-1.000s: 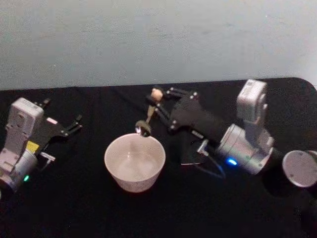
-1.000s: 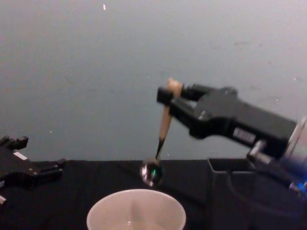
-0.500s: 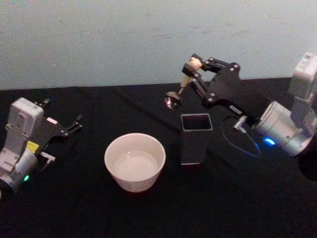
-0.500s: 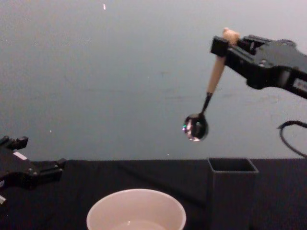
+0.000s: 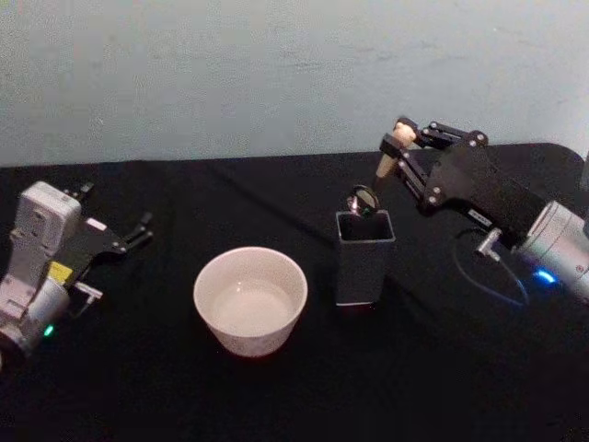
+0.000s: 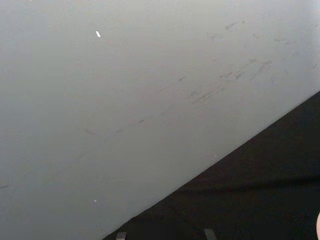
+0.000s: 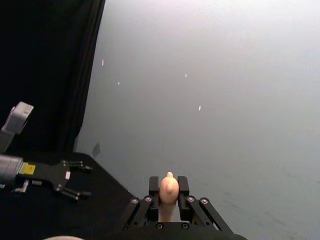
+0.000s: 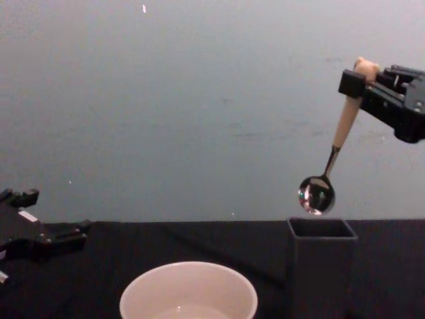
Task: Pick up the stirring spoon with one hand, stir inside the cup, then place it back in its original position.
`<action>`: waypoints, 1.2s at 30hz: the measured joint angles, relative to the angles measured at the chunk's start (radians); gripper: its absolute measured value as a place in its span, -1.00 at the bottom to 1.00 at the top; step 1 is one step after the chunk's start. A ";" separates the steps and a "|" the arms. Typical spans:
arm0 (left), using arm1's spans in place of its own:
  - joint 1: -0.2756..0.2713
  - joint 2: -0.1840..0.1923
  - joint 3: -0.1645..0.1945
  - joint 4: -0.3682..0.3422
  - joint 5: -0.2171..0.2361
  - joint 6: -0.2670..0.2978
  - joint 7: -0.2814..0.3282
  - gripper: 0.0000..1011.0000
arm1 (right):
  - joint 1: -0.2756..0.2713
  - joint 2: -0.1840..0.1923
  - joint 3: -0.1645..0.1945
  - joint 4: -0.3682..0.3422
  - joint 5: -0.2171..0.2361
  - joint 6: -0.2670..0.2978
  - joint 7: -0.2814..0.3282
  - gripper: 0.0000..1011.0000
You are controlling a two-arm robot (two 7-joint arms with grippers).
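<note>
Just over the holder box (image 8: pixel 321 266), stirring spoon (image 8: pixel 338 143) pinched in right gripper (image 8: pixel 359 80); left gripper (image 5: pixel 115 212) splayed.

In right hand (image 5: pixel 402 138), stirring spoon (image 5: pixel 379 171), bowl just above dark holder (image 5: pixel 364 267) beside cup (image 5: pixel 250 335); left hand (image 5: pixel 140 232) idle far left.

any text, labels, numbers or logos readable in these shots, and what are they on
Nothing is readable.
Yellow sticker on the left gripper: too blurred to read.
Pale sticker beside it: too blurred to read.
White label on the right gripper holding the stirring spoon: too small to read.
The cup and the holder box: no markings seen.
</note>
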State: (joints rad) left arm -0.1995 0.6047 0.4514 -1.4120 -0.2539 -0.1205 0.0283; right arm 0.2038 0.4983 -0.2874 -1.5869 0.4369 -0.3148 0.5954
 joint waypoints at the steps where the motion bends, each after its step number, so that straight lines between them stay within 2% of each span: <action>1: 0.000 0.000 0.000 0.000 0.000 0.000 0.000 0.98 | -0.001 0.002 0.000 0.000 0.000 0.001 0.001 -0.58; 7: 0.000 0.000 0.000 0.000 0.000 0.000 0.000 0.98 | -0.009 0.012 0.002 0.003 0.003 0.011 0.009 -0.58; 16: 0.000 0.000 0.000 0.000 0.000 0.000 0.000 0.98 | -0.005 0.015 -0.014 0.020 0.012 0.059 0.011 -0.58; 25: 0.000 0.000 0.000 0.000 0.000 0.000 0.000 0.98 | 0.013 -0.004 -0.046 0.068 0.010 0.130 -0.016 -0.58; 36: 0.000 0.000 0.000 0.000 0.000 0.000 0.000 0.98 | 0.019 -0.028 -0.068 0.112 0.008 0.173 -0.037 -0.58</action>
State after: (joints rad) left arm -0.1995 0.6046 0.4514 -1.4120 -0.2539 -0.1205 0.0283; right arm 0.2224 0.4707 -0.3553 -1.4753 0.4454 -0.1413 0.5581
